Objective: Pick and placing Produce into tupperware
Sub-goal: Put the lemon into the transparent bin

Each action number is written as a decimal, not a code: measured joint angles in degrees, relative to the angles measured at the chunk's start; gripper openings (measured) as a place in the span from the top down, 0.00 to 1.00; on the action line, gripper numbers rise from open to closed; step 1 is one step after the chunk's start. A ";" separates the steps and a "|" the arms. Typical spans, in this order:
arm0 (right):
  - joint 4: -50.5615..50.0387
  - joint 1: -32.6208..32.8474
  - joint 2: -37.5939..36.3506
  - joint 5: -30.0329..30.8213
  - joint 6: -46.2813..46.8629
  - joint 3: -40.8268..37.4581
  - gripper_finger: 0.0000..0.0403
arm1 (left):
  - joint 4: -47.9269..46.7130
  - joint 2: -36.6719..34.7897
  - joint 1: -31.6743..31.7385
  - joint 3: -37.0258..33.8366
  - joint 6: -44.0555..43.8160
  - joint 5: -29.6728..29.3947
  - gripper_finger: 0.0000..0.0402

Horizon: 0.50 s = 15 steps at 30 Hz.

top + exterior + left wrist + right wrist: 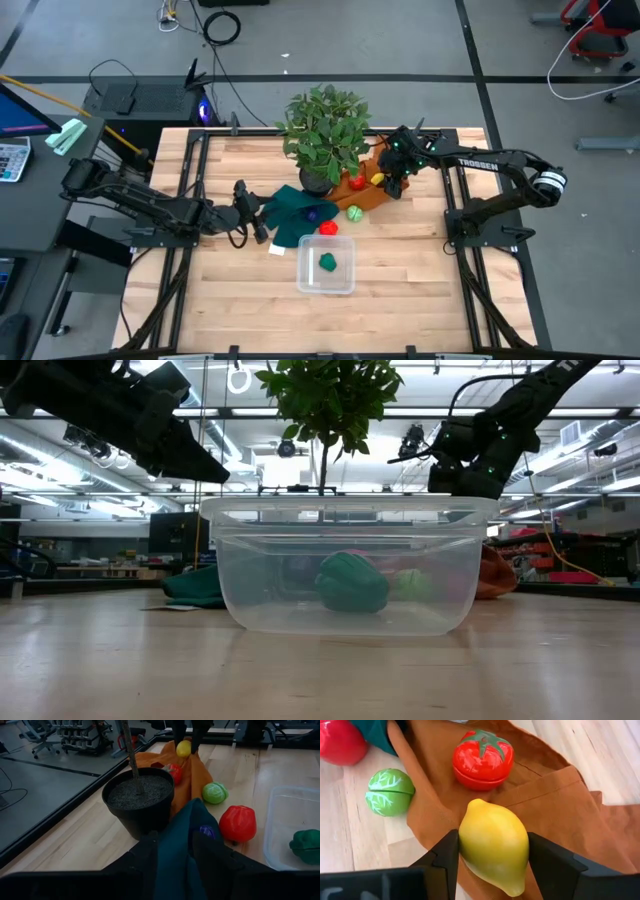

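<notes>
Only 1 green pepper lies in the tupperware; the right pincer grips the lemon, the left pincer seemingly pinches the green cloth, and 4 pieces wait.

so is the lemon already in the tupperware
No, the lemon is gripped in the right pincer over the orange cloth; the tupperware holds only a green pepper.

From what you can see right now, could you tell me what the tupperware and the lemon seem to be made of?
The tupperware looks like clear, slightly frosted plastic: the green produce shows through its wall. The lemon, clamped in the right gripper, looks like smooth, matte moulded plastic, probably a toy.
</notes>
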 joint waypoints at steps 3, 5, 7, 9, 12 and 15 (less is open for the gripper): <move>0.00 0.00 0.00 0.00 0.14 0.00 0.60 | 0.00 0.00 0.00 0.00 0.00 0.00 0.69; 0.01 -0.01 0.00 -0.01 0.47 0.00 0.58 | 0.00 0.00 0.01 0.00 0.00 0.00 0.69; 0.02 0.00 0.00 -0.02 0.52 0.00 0.56 | 0.00 0.00 -0.01 0.00 0.02 -0.02 0.68; 0.02 0.00 0.00 -0.01 0.52 0.00 0.53 | 0.00 0.00 0.00 0.00 0.00 -0.01 0.67; -0.05 0.00 0.00 -0.03 0.29 0.00 0.53 | 0.00 0.00 0.00 0.00 0.02 -0.02 0.67; -0.21 0.00 0.00 -0.73 -0.29 0.00 0.57 | -0.02 0.00 -0.01 0.00 0.02 0.00 0.67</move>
